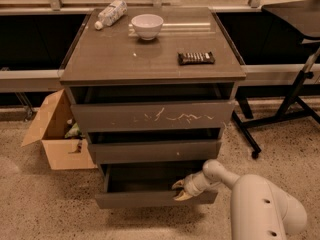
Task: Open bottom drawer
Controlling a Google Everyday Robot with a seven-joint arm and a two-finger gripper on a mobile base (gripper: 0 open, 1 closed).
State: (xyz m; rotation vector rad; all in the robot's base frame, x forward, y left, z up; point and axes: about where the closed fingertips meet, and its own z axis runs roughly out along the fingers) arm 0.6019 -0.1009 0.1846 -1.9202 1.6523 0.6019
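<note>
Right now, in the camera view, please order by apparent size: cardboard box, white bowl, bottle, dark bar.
1. cardboard box
2. white bowl
3. bottle and dark bar look alike, so I do not rank them.
The gripper is at the bottom drawer, by its front's top edge.

A plastic bottle (111, 14) lies on its side at the tabletop's (125, 59) rear left corner. Just right of it, near the rear edge, stands a white bowl (147, 26). A dark wrapped bar (196, 58) lies flat towards the right edge. An open cardboard box (55, 134) sits on the speckled floor (45, 209) left of the cabinet (150, 116); the end effector (181, 190) is low at its front
</note>
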